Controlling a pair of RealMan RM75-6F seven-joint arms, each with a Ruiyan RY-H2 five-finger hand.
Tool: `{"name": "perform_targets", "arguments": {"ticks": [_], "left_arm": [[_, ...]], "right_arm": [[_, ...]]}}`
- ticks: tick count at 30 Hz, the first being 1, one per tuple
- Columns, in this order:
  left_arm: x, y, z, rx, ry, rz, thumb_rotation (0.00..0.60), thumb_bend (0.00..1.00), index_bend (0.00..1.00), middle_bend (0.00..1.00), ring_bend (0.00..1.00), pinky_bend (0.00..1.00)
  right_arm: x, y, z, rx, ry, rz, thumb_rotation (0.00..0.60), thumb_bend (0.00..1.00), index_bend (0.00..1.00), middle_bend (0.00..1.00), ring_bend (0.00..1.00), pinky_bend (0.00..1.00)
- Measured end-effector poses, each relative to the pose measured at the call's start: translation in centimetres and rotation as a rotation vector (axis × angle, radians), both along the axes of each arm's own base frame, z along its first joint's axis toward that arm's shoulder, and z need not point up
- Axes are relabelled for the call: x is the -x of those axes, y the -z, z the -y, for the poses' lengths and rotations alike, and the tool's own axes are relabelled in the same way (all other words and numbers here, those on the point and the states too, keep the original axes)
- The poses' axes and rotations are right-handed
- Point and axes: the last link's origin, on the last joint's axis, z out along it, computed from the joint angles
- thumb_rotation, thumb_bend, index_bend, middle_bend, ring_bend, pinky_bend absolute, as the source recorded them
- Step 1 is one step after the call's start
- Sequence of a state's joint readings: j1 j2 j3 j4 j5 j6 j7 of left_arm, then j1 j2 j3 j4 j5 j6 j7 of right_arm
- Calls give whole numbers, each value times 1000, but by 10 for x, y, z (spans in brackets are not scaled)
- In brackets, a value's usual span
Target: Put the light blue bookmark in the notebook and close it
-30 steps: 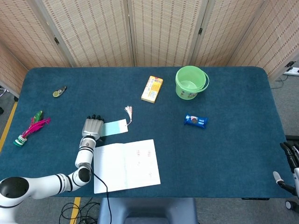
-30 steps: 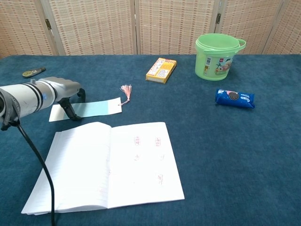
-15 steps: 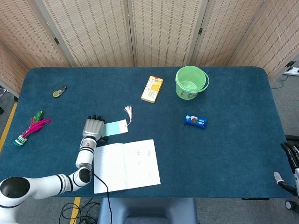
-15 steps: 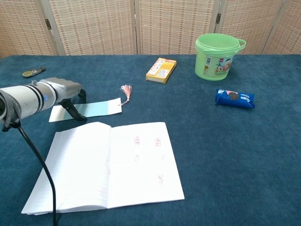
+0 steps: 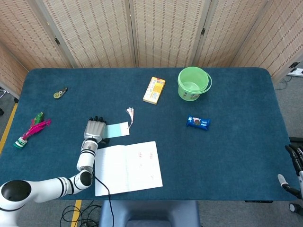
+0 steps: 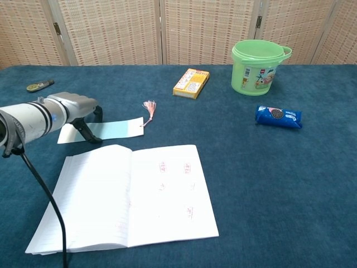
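The light blue bookmark (image 6: 114, 129) lies flat on the table (image 6: 279, 178), just beyond the open notebook (image 6: 128, 198), its pink tassel (image 6: 148, 107) trailing right. The left hand (image 6: 78, 109) stands over its left end, fingertips (image 6: 92, 137) pressing down, spread slightly apart. A green bucket (image 6: 257, 67) sits far right.

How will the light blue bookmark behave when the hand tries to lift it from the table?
The light blue bookmark lies flat and thin, so it will probably be hard to pinch and may bend. Its tassel would likely dangle.
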State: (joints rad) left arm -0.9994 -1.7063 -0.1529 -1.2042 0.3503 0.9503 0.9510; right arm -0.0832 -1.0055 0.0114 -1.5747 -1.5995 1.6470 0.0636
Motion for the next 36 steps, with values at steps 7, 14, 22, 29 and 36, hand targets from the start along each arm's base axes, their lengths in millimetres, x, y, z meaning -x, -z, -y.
{"name": "perform_targets", "arguments": {"ticks": [7, 14, 22, 29, 36], "left_arm": [[1, 0, 0, -6, 10, 6, 504, 287, 332, 155, 111, 192], [-3, -8, -1, -15, 40, 27, 503, 288, 344, 154, 111, 192], [-19, -32, 4, -13, 145, 89, 504, 288, 350, 155, 110, 191], [-37, -52, 19, 20, 262, 156, 503, 288, 361, 155, 111, 188], [-56, -63, 48, 88, 412, 192, 501, 288, 368, 155, 111, 187]], "right_arm": [[0, 0, 0, 1, -2, 1, 600, 256, 65, 106, 51, 75], [-2, -1, -1, 4, -7, 0, 600, 256, 65, 106, 51, 75], [-5, 1, 3, -1, -23, 2, 600, 256, 65, 106, 51, 75], [-7, 1, 3, -1, -33, 0, 600, 255, 65, 106, 51, 75], [-8, 1, 3, -1, -36, 0, 600, 256, 65, 106, 51, 75]]}}
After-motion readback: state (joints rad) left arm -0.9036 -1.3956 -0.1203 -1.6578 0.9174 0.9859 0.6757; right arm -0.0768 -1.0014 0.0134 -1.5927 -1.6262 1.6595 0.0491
